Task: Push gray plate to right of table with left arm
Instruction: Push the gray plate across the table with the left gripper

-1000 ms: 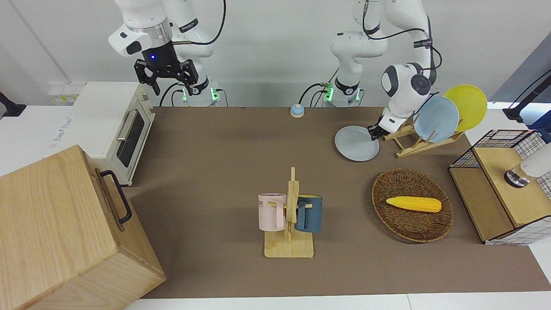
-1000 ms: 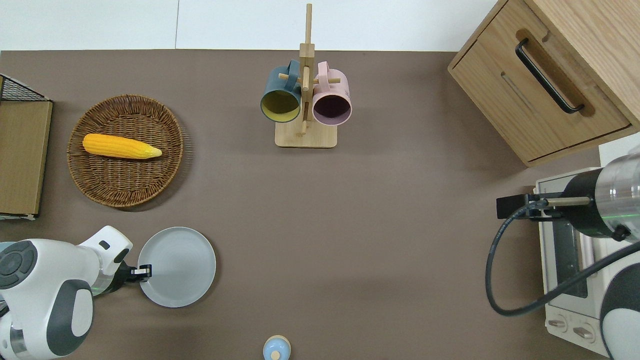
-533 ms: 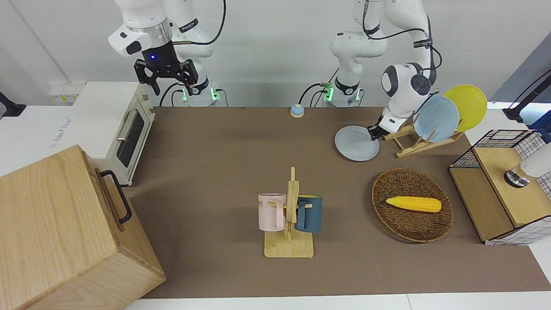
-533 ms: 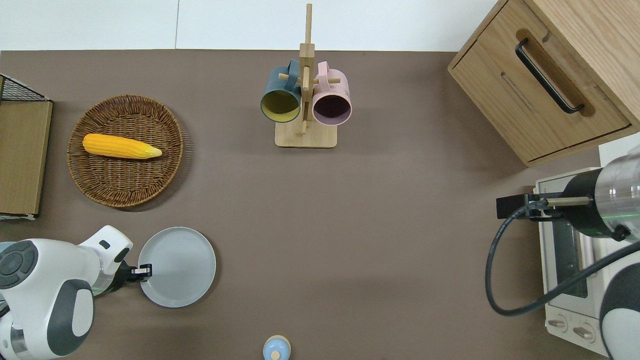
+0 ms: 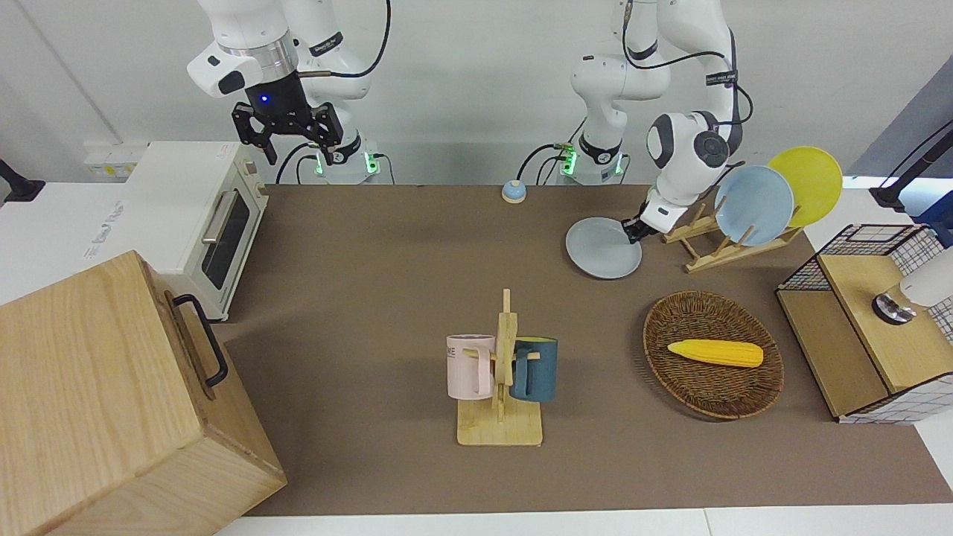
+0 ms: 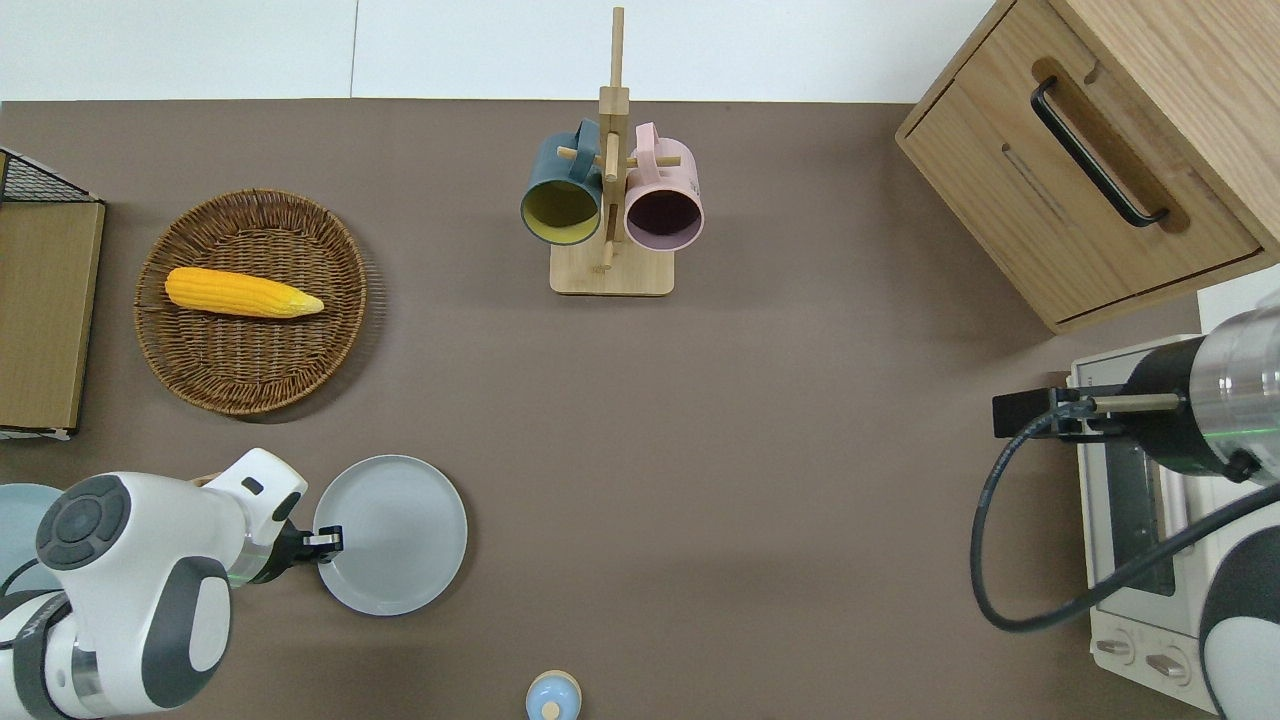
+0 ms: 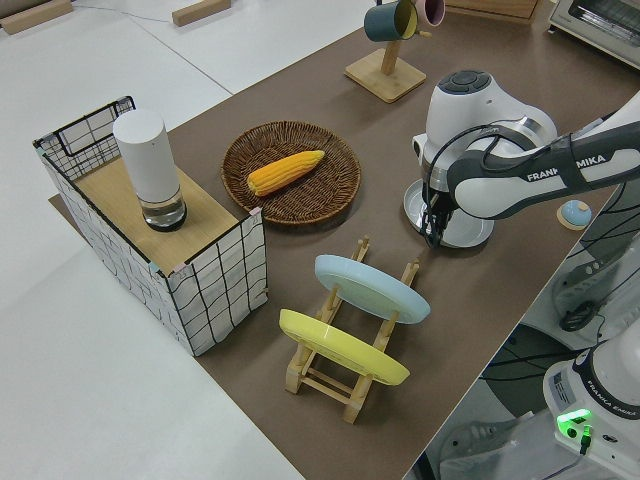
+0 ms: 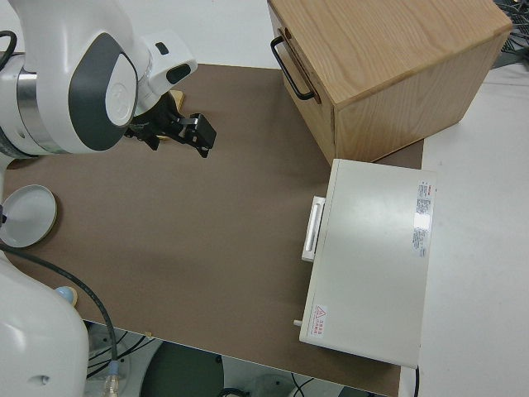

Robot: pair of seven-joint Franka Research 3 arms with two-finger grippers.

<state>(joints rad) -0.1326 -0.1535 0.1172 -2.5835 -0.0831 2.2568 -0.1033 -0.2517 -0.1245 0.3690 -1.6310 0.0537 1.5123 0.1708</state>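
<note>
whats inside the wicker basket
One yellow corn cob lies in the wicker basket, across the part of it farther from the robots. The rest of the weave shows bare. Whatever sits directly under the cob is covered by it.

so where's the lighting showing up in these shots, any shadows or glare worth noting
Front view: soft, even light, with a faint shadow on the table beside the mug rack. Overhead view: the wicker basket casts a thin dark shadow at its rim. Right side view: no glare patch on the toaster oven top.
</note>
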